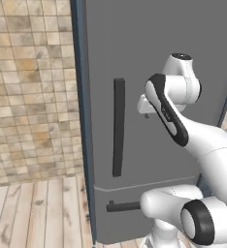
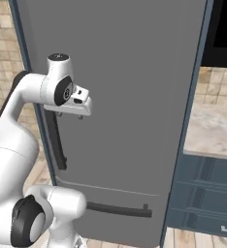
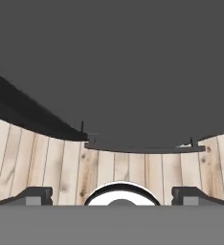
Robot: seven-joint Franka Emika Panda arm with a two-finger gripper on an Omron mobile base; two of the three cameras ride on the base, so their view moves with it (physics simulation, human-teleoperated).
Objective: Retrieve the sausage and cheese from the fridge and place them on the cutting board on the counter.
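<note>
The fridge (image 1: pixel 159 38) (image 2: pixel 135 72) stands with its grey door shut, so the sausage and cheese are hidden. A dark vertical bar handle (image 1: pixel 118 127) (image 2: pixel 57 140) runs down the door's left side, and a horizontal handle (image 1: pixel 122 206) (image 2: pixel 118 209) (image 3: pixel 145 149) crosses the lower drawer. My gripper (image 1: pixel 146 115) (image 2: pixel 69 115) (image 3: pixel 112 195) hangs close in front of the door, right of the vertical handle, pointing down. It is open, fingertips (image 3: pixel 35 195) wide apart with nothing between them. A stretch of the counter (image 2: pixel 215 128) shows right of the fridge. The cutting board is out of view.
A beige tiled wall (image 1: pixel 33 87) stands left of the fridge. Wooden plank floor (image 1: pixel 38 213) (image 3: pixel 37 162) lies below. Blue-grey drawers (image 2: pixel 207 198) sit under the counter. My own arm's base and elbow fill the space in front of the lower door.
</note>
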